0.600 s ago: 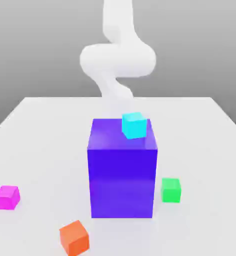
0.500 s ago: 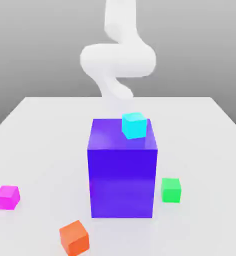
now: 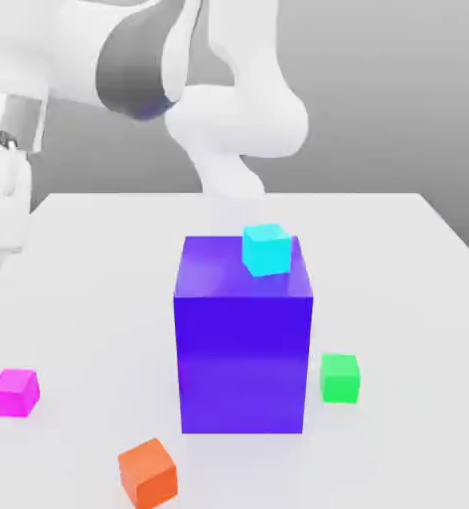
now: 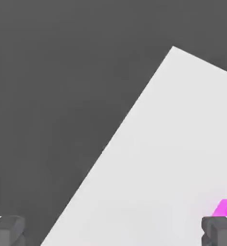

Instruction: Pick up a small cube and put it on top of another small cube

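Note:
The small magenta cube (image 3: 14, 392) rests on the white table near the front of the exterior view's left. The small green cube (image 3: 340, 378) sits on the table right beside the big purple-blue block (image 3: 241, 333), on the exterior view's right. My arm (image 3: 129, 60) reaches across to the left, its hand high above the table's left edge, well above the magenta cube. In the hand view my gripper (image 4: 113, 233) is open with nothing between the fingers (image 4: 220, 231). The magenta cube (image 4: 226, 208) peeks out beside one fingertip.
A small cyan cube (image 3: 267, 249) lies on top of the purple-blue block near its far right corner. An orange cube (image 3: 147, 472) sits at the front of the table. The table's edge (image 4: 120, 129) runs diagonally through the hand view.
The arm has swung from the back centre over to the exterior view's left and come forward, large in view. None of the cubes has moved.

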{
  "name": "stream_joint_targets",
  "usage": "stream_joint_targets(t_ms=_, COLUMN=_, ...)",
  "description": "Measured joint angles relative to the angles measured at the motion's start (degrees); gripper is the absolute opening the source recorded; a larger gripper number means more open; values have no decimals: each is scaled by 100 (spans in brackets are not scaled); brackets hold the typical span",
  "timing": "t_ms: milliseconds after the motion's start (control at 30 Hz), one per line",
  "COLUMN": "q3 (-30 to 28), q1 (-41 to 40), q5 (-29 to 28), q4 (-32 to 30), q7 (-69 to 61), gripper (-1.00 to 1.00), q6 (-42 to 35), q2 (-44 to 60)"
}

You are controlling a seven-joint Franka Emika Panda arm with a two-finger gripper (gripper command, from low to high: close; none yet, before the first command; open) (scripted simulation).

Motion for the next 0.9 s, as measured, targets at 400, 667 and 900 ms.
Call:
stream_joint_targets(t_ms=400, q3=-32, q1=-1027, q5=1351, q4=-307, q7=497, gripper=0, q6=1357, q2=2349)
stream_joint_targets(t_ms=667, q3=77, q1=-1123, q5=1425, q4=-218, q7=443, gripper=-100, q6=1735, q2=2817)
stream_joint_targets(t_ms=900, q3=-77, q1=-1007, q5=1151, q4=-352, q7=584, gripper=-100, q6=815, q2=1795)
